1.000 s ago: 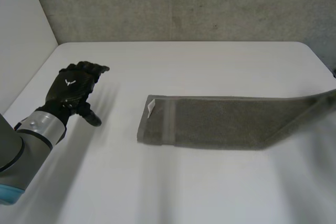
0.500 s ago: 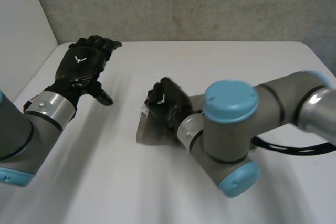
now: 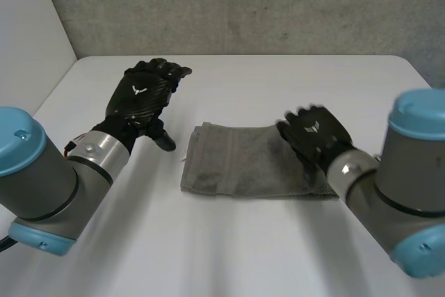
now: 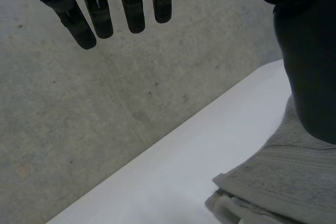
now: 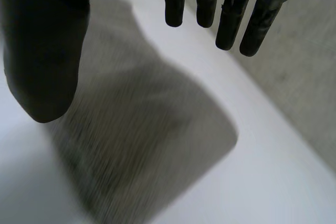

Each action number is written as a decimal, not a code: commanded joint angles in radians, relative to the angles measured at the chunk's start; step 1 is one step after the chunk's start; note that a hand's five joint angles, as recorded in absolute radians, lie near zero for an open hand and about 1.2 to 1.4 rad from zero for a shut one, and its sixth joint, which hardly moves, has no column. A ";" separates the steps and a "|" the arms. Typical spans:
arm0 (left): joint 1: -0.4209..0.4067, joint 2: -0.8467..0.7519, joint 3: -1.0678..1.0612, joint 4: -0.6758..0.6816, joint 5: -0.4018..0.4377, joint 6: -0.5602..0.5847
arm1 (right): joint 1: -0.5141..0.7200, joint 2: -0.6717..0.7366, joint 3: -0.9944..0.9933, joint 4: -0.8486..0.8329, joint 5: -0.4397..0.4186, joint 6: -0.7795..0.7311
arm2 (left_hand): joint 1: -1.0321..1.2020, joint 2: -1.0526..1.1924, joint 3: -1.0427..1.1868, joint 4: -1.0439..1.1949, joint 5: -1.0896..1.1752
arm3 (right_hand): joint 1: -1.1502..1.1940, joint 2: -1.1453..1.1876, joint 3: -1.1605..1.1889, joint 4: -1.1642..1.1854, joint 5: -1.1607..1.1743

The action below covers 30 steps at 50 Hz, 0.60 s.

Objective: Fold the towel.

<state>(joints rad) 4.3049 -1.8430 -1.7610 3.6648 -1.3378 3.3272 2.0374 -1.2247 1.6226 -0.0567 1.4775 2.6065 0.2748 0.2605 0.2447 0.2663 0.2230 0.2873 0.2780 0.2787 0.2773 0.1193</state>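
Grey, rough concrete wall [image 3: 243, 5] behind a smooth white desk [image 3: 229, 255] with a rounded far edge. At the desk's centre lies the towel [image 3: 236, 161], a grey terry cloth folded into a flat oblong with its long axis running left to right. Its left end is squared and shows a woven band across the width and stacked layers at the corner. Its right end is covered by the right robot hand [image 3: 313, 137]. That hand is black, with its fingers pointing towards the far left. The right wrist view shows its fingers [image 5: 228, 14] straight and spread well away from the thumb [image 5: 44, 51], with the towel [image 5: 142, 145] under the palm and nothing clamped; contact with the cloth cannot be told. The left robot hand [image 3: 142, 95], also black, is just beyond the towel's far-left corner and apart from it. In the left wrist view its fingers [image 4: 100, 14] are straight and relaxed, holding nothing, and the towel's layered corner [image 4: 283, 182] lies beside its thumb [image 4: 307, 66].
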 commanded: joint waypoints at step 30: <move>-0.034 -0.018 0.011 0.000 -0.004 -0.002 | -0.060 0.079 0.086 -0.250 0.119 -0.398 | -0.079 -0.065 -0.049 -0.070 -0.202 | 1.109 1.118 1.118 1.119 1.102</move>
<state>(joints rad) 4.2691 -1.8692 -1.7554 3.6647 -1.3404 3.3265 1.9272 -1.1367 1.7564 -0.2708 1.5623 2.4103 0.2748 0.2605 0.2447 0.2663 0.2230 1.2786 1.2696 1.3312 1.3396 1.1504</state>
